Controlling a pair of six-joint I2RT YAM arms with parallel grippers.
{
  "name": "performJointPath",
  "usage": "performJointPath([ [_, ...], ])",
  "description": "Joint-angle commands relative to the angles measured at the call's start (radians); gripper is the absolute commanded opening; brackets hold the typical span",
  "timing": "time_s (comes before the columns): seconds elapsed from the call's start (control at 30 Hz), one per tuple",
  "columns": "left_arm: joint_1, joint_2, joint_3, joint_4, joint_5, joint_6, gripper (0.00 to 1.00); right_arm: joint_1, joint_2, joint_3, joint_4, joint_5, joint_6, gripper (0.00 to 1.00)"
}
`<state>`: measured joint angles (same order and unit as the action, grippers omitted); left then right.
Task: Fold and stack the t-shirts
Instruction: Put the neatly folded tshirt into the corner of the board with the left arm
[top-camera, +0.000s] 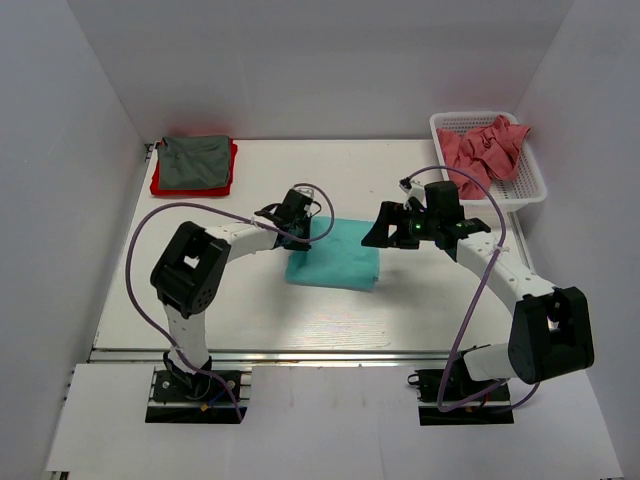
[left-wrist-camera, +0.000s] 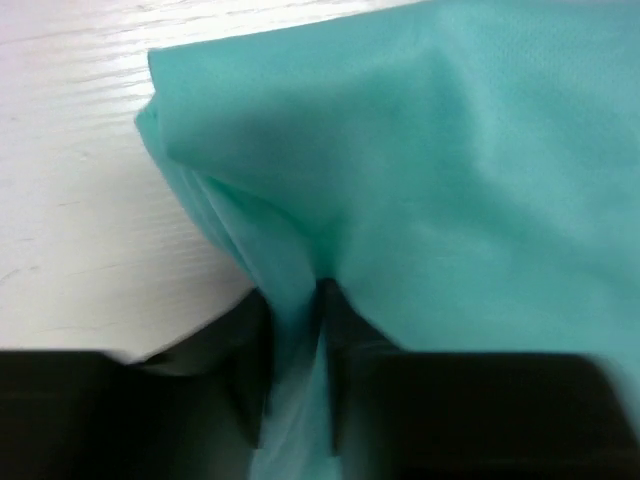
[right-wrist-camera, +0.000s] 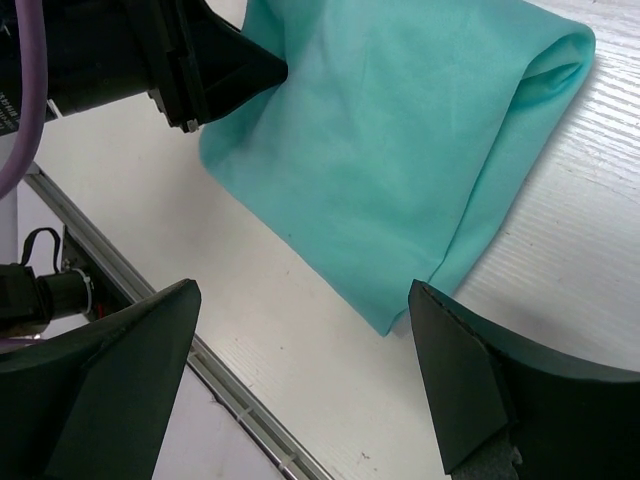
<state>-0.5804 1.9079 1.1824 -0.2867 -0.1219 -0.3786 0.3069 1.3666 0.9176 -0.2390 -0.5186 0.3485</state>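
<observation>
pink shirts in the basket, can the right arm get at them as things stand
Probably yes. The right gripper is open and empty by the teal shirt; the salmon-pink shirts lie heaped in the open-topped white basket on that arm's side, with nothing between.

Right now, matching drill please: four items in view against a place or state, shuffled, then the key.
1 teal t-shirt
2 dark grey t-shirt
3 salmon-pink t-shirts
4 right gripper

A in the white basket
B open, holding nothing
C lying on the red t-shirt
D pinched by the left gripper

Pairs: 1-D, 2-C, 3-A, 4-B
</observation>
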Motion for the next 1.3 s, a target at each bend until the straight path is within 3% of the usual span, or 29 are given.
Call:
performJointPath([
  [0.0,-0.006,0.095,-0.03,-0.072,0.037,0.007,0.27,-0.008,-0.024,0.0,-0.014,0.031,-0.028,0.9],
  [0.03,-0.006,0.095,-0.03,-0.059,0.06,0.021,0.19,-0.008,-0.026,-0.002,-0.014,0.035,-0.028,0.9],
  [0.07,-0.006,0.095,-0.017,-0.049,0.07,0.021,0.01,-0.008,-0.029,-0.005,-0.014,0.046,-0.029,0.9],
  [0.1,-0.006,0.095,0.003,-0.049,0.07,0.032,0.0,-0.012,-0.031,-0.009,-0.014,0.052,-0.029,0.9],
  [0.27,-0.006,0.028,0.098,-0.114,-0.041,0.099,0.0,-0.011,-0.049,-0.023,-0.003,0.074,-0.028,0.9],
  [0.33,0.016,0.007,0.155,-0.114,-0.01,0.194,0.0,-0.011,-0.057,-0.032,0.007,0.08,-0.025,0.9],
  [0.47,0.016,-0.013,0.285,-0.181,-0.146,0.259,0.0,-0.012,-0.061,-0.033,0.018,0.097,-0.016,0.9],
  [0.63,0.043,-0.038,0.452,-0.242,-0.197,0.406,0.0,-0.014,-0.064,-0.025,0.013,0.103,0.0,0.9],
  [0.93,0.155,0.089,0.755,-0.354,-0.24,0.581,0.0,-0.012,-0.08,-0.008,0.009,0.124,0.02,0.9],
  [1.27,0.332,0.236,1.034,-0.336,-0.22,0.73,0.0,-0.011,-0.066,0.024,-0.002,0.129,0.041,0.9],
])
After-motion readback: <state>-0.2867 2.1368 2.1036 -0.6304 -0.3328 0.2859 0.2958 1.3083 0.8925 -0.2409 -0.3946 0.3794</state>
